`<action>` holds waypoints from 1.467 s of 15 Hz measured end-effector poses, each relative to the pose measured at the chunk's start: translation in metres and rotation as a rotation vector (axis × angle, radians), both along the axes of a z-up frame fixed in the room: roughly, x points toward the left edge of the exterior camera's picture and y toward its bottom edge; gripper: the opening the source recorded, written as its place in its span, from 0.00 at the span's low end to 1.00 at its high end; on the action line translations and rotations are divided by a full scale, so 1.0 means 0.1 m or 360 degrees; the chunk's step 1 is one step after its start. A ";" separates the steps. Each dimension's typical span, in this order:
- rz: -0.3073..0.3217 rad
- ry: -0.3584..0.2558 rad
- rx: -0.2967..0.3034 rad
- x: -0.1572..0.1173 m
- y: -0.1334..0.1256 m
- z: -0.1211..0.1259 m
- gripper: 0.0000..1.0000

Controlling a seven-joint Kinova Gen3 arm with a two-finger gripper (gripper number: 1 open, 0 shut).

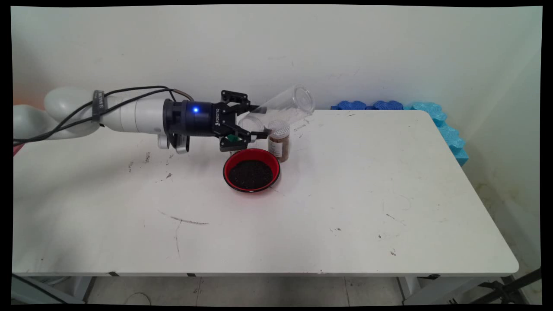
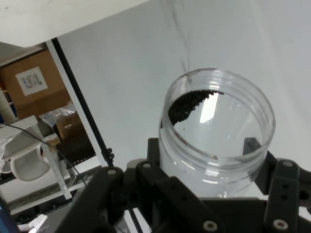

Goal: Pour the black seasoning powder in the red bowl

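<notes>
The gripper [image 1: 249, 125] is clamped on a clear jar [image 1: 283, 108], held tipped with its mouth low above the red bowl [image 1: 251, 171] of dark grains on the worktop [image 1: 345, 194]. A few grains cling inside the jar [image 2: 216, 126]. A small spice bottle [image 1: 278, 140] stands just beside the bowl. Any swing could knock that bottle over, or scatter leftover grains past the bowl's rim.

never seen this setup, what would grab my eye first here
The black hand holds a clear plastic jar tipped on its side above the table, with a few dark granules left inside. Just below stands a red bowl full of dark granules, and beside it a small spice bottle.
</notes>
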State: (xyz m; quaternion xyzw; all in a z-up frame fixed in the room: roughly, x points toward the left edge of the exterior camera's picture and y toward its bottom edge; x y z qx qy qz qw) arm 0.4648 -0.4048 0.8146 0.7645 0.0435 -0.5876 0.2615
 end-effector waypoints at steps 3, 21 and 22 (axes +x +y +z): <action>0.0008 0.0021 -0.0024 0.02 -0.01 0.01 0.00; 0.0021 0.0090 -0.0107 0.06 0.01 0.07 0.00; 0.0020 0.0086 -0.0111 0.07 0.01 0.07 0.00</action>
